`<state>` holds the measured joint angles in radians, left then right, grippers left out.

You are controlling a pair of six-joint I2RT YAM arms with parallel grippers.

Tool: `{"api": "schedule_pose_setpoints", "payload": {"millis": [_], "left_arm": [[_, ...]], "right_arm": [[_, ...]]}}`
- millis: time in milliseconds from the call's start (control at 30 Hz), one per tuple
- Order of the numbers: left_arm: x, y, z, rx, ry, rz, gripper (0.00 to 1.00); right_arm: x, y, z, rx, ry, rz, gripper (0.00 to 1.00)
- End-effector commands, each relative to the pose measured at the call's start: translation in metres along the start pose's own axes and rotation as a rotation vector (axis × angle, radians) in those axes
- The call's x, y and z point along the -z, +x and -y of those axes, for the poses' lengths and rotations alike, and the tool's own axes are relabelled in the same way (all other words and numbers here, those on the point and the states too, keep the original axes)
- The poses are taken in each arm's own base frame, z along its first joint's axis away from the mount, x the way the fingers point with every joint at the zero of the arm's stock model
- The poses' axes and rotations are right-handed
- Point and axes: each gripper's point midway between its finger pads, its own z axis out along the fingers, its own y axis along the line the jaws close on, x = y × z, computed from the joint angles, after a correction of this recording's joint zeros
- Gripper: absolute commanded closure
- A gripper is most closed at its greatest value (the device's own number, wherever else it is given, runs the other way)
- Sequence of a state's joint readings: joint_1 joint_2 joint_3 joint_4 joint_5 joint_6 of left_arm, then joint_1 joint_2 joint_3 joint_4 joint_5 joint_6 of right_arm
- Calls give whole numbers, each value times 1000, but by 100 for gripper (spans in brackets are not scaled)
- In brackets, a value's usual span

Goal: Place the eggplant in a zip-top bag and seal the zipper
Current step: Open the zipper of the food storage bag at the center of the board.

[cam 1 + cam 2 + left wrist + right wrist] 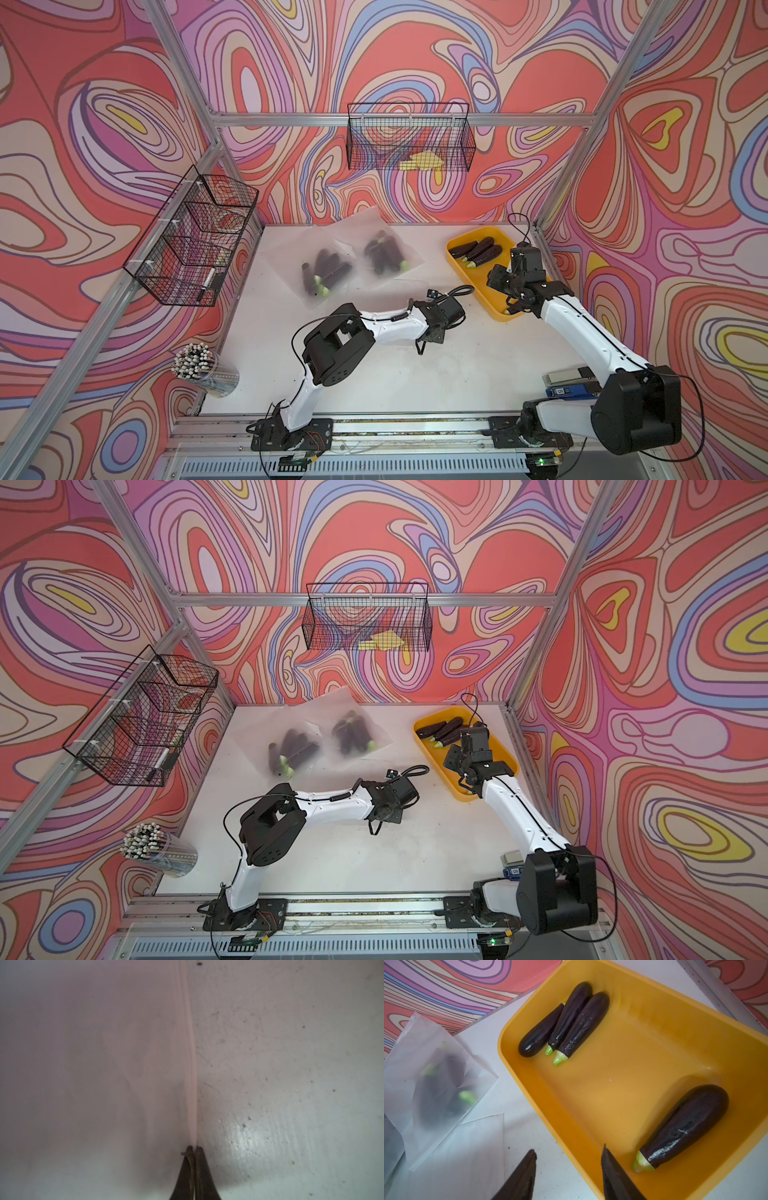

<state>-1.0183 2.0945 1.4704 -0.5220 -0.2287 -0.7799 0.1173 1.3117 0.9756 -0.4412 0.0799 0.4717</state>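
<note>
White bench (pixel 457 374): left fingers (pixel 194 1149) pinched shut on bag (pixel 104 1064) edge; right fingers (pixel 569 1151), half open and empty, straddle tray (pixel 508 1028) rim, with eggplant (pixel 685 1126) just right, stem nearest them.

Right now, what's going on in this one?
The left gripper is shut on the edge of a frosted zip-top bag that looks empty. The right gripper is open and empty above the rim of the yellow tray, close to a lone eggplant; three more eggplants lie together at its other end. Two filled bags sit at the back of the table.
</note>
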Motion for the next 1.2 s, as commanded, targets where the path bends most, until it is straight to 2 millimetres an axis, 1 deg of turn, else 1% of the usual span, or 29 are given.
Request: {"api": "schedule_pose_setpoints", "payload": {"millis": [0, 67, 133, 167, 200, 233, 267, 367, 433, 500, 600, 667, 733, 800, 867, 900, 1033, 1167], "left_arm": [[19, 0, 22, 12, 184, -57, 100], [38, -8, 36, 47, 304, -59, 100], [64, -16, 55, 62, 450, -49, 100], [75, -18, 62, 67, 501, -45, 100], [83, -20, 65, 80, 535, -39, 100], [87, -20, 63, 88, 541, -34, 100], [91, -24, 64, 95, 565, -9, 100], [84, -25, 51, 158, 577, -2, 100], [79, -26, 44, 201, 604, -3, 100], [78, -29, 39, 207, 614, 8, 100], [81, -32, 38, 179, 628, 22, 100], [80, -29, 39, 173, 637, 20, 100], [77, -28, 39, 176, 644, 22, 100], [73, -25, 38, 180, 646, 12, 100], [72, -24, 37, 185, 648, 10, 100], [73, -23, 37, 186, 653, 11, 100], [72, -22, 36, 196, 657, 6, 100], [73, -23, 36, 200, 673, 9, 100]], "right_arm": [[-4, 10, 2, 17, 1, -33, 48], [-5, 16, 3, 23, -4, -55, 48], [-7, 23, 4, 33, -9, -79, 48], [-7, 27, 4, 35, -11, -89, 48], [-7, 32, 4, 34, -19, -104, 48], [-7, 36, 1, 37, -42, -120, 48], [-6, 40, -2, 43, -65, -134, 48], [-1, 66, -32, 53, -255, -259, 52], [8, 87, -55, 11, -407, -332, 54], [18, 100, -69, -5, -486, -365, 54], [30, 118, -92, -16, -580, -394, 53], [27, 130, -105, -38, -605, -416, 53], [19, 143, -116, -53, -608, -435, 55], [15, 146, -119, -84, -606, -420, 55], [10, 146, -115, -101, -566, -416, 56], [7, 149, -113, -101, -551, -423, 57], [2, 157, -107, -128, -538, -429, 65], [0, 158, -95, -122, -483, -407, 71]]}}
